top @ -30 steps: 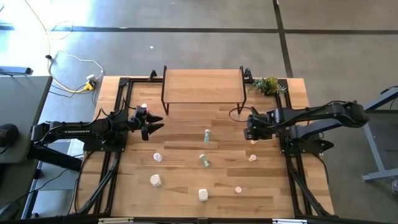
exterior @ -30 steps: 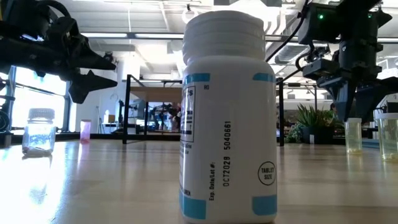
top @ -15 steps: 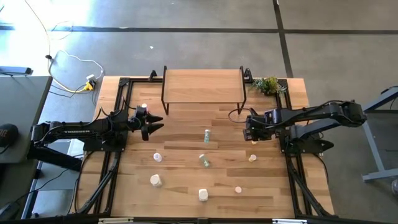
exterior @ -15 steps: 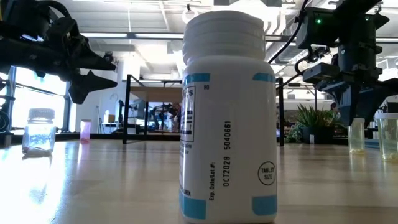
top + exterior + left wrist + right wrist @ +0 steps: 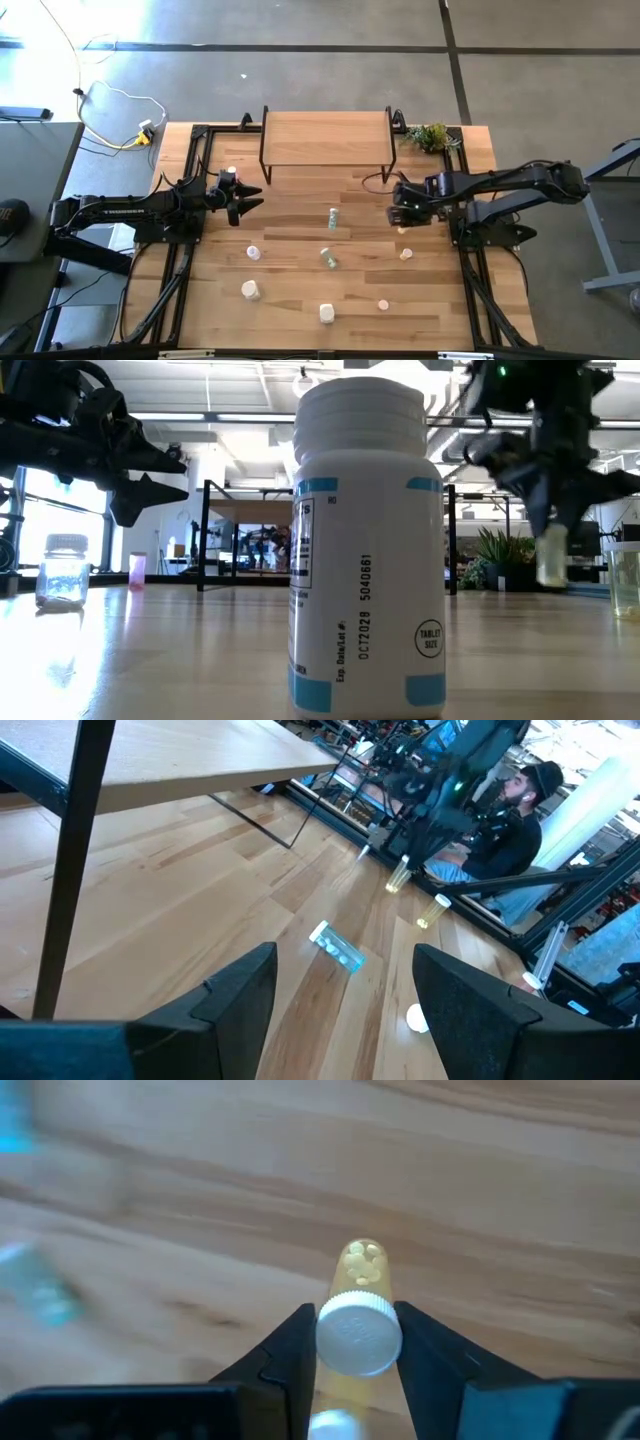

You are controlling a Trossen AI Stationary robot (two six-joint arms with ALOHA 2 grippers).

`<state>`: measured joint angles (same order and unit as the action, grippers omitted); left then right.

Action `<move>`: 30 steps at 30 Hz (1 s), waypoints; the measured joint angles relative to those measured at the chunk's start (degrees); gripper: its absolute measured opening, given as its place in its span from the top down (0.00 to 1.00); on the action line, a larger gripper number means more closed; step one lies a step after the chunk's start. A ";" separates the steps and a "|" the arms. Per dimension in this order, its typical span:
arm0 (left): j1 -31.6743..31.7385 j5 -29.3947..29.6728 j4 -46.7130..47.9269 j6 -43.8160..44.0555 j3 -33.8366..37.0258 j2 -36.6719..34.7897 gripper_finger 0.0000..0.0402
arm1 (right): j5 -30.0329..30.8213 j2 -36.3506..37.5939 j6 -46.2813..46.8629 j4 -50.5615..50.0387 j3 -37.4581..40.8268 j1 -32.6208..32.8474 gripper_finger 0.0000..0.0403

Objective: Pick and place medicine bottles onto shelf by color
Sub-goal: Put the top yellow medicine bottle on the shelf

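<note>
My right gripper [image 5: 401, 221] hangs over the table's right middle, shut on a small yellow bottle [image 5: 552, 556] with a white cap. My left gripper [image 5: 252, 198] waits open at the table's left, beside a pink bottle [image 5: 231, 175]. The shelf [image 5: 325, 136] stands at the far middle on its black legs. Green bottles [image 5: 332, 217] [image 5: 328, 258], white bottles [image 5: 250, 290] [image 5: 326, 313] [image 5: 254, 253] and yellow bottles [image 5: 406, 254] [image 5: 382, 304] are spread over the tabletop. The low view is filled by one white bottle [image 5: 368, 550] standing upright. My right gripper pinches the yellow bottle at its white cap [image 5: 358, 1338], one finger on each side. The fingers [image 5: 430, 1355] come from above, pointing steeply down. The bottle hangs roughly upright below them, its yellow body [image 5: 360, 1266] clear of the table.
A small green plant [image 5: 431, 136] sits at the far right corner. Black frame rails [image 5: 188, 250] run along both table sides. A person [image 5: 505, 825] sits beyond the table's right side. Bare wood lies between the shelf and the bottles.
My right gripper has risen with the yellow bottle, which stood on the table a moment ago and now hangs clear of it. The gripper has also drifted a little toward the table's left.
</note>
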<state>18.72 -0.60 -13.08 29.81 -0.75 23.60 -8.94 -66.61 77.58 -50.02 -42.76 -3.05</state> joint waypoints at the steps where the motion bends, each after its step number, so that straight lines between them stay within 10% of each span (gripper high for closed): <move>1: 0.00 0.00 0.00 0.02 0.00 0.02 0.44 | 0.73 0.00 -0.02 0.07 -1.62 0.27 0.74; 19: 0.00 0.27 -0.02 0.02 0.00 -0.01 0.44 | 25.26 -0.05 -18.76 -0.96 -30.85 -2.85 0.73; 30: -0.01 1.07 -0.05 0.02 0.00 0.02 0.44 | 21.55 -4.64 -42.00 -3.98 -43.56 -17.64 0.73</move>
<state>18.71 0.47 -13.13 29.82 -0.75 23.62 12.61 -71.25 35.58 -54.00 -86.32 -20.69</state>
